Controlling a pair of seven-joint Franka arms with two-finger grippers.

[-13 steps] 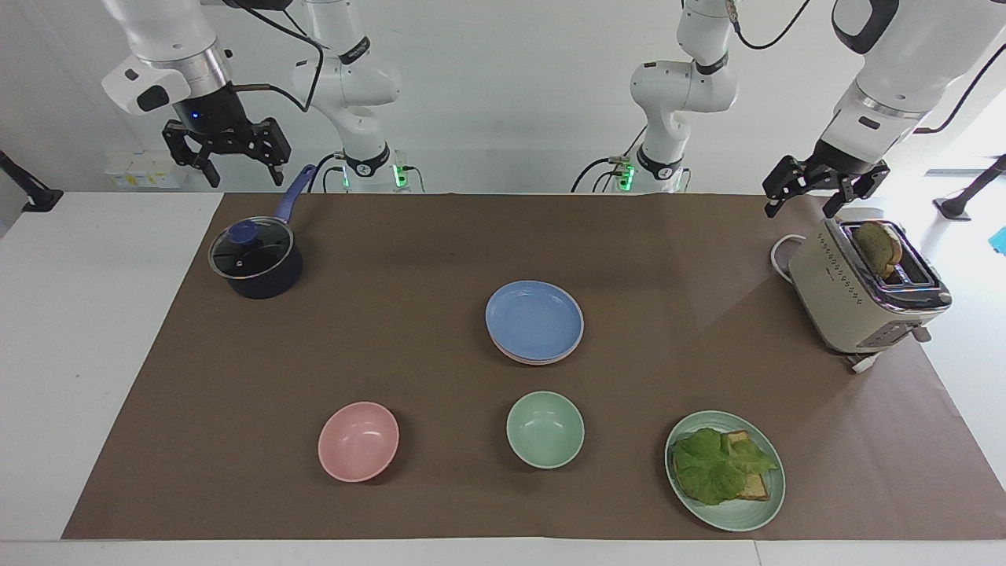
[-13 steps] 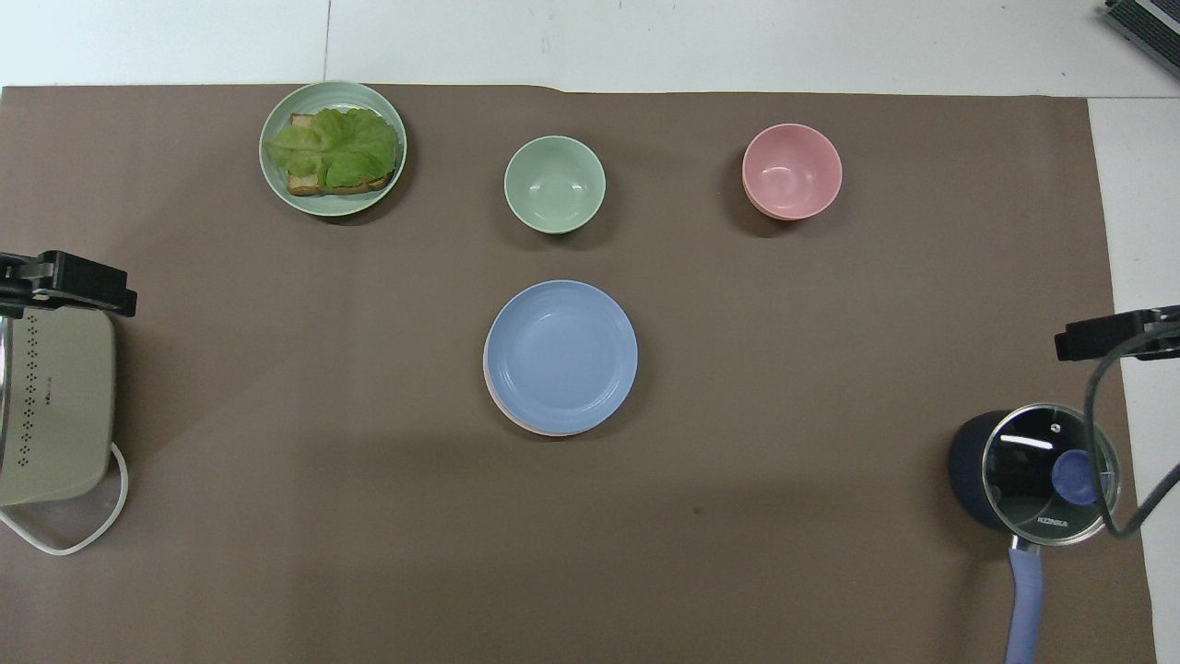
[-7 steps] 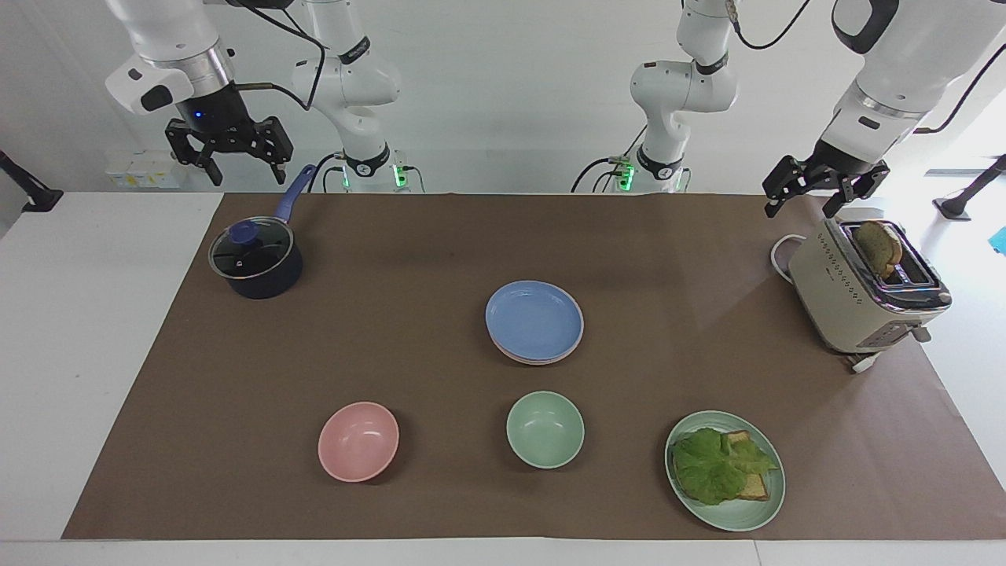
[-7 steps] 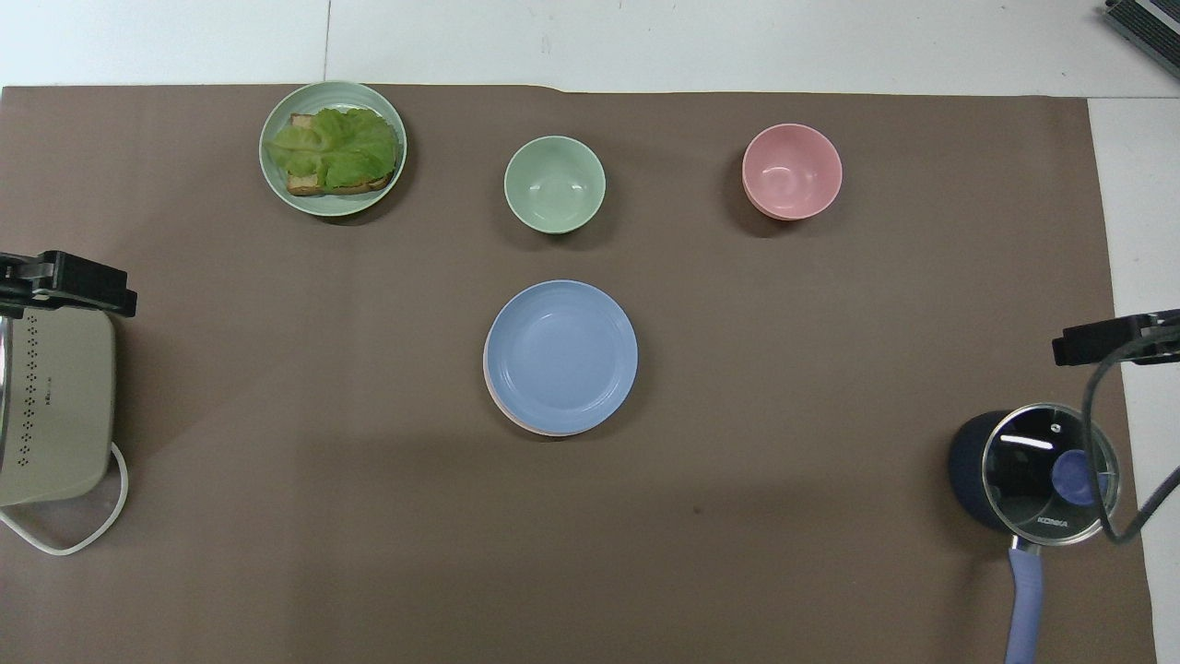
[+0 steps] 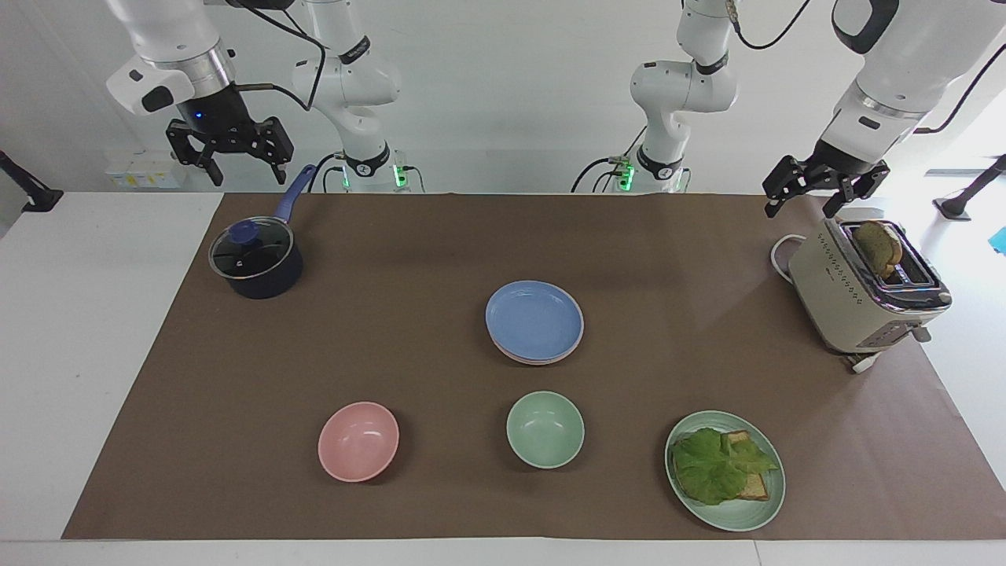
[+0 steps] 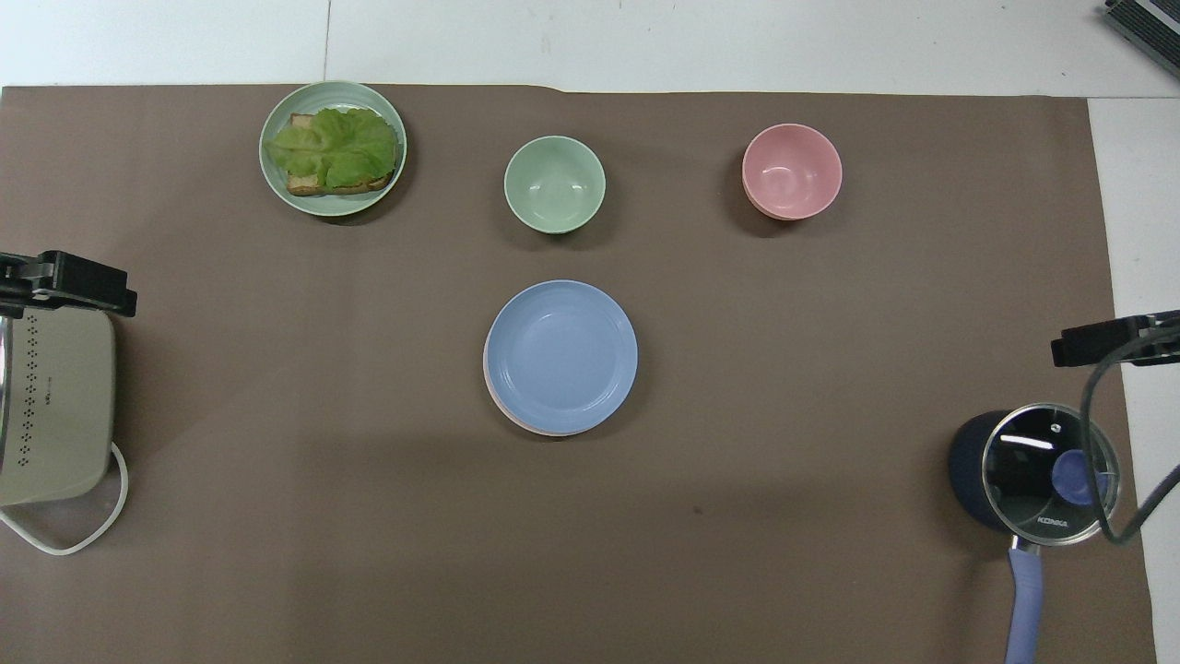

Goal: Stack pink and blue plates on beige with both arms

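Note:
A blue plate (image 5: 534, 318) (image 6: 560, 355) lies on top of a stack in the middle of the brown mat. A thin pink plate rim (image 5: 541, 362) (image 6: 544, 432) peeks out under it. The beige plate is hidden beneath the stack. My right gripper (image 5: 245, 178) (image 6: 1102, 339) hangs open and empty in the air over the mat's corner by the saucepan. My left gripper (image 5: 800, 208) (image 6: 66, 282) hangs open and empty over the toaster's end. Both are well away from the stack.
A lidded dark saucepan (image 5: 255, 259) stands at the right arm's end and a beige toaster (image 5: 864, 291) with bread at the left arm's end. Farther from the robots than the stack sit a pink bowl (image 5: 358, 441), a green bowl (image 5: 545, 429) and a green plate (image 5: 747, 515) with lettuce toast.
The right gripper has shifted very slightly above the saucepan corner. The left gripper and the plates have not moved.

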